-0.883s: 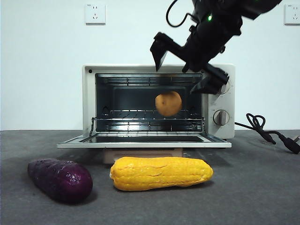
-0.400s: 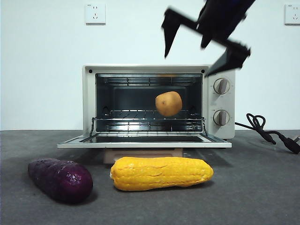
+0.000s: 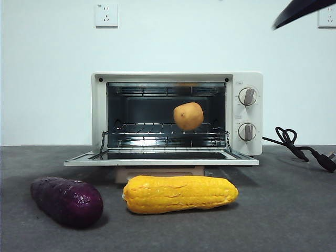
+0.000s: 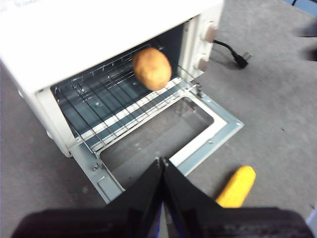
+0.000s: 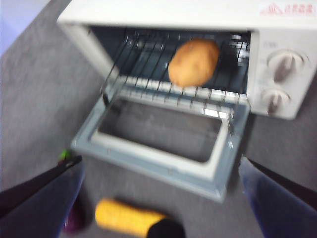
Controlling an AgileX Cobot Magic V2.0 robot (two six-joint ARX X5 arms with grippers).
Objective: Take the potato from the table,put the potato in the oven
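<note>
On the counter, near and to the left, lies the purple vegetable; in the right wrist view only a dark sliver of it shows behind a jaw. Just right of it, apart from it, lies the corn, near the front of the oven; the left wrist view cuts off all but one yellow end.

The oven stands farther back with its door folded down flat. The potato sits inside on the wire rack, toward the right of the cavity, touched by neither end effector. Two knobs are on the right panel, and a black cord trails off to the right, its plug cut by the frame edge.

The left end effector hovers above the door, jaws pressed together and empty. The right end effector is spread wide, empty, its jaws blurred; in the front view only one black tip shows at the top right corner, and which arm it belongs to is unclear.
</note>
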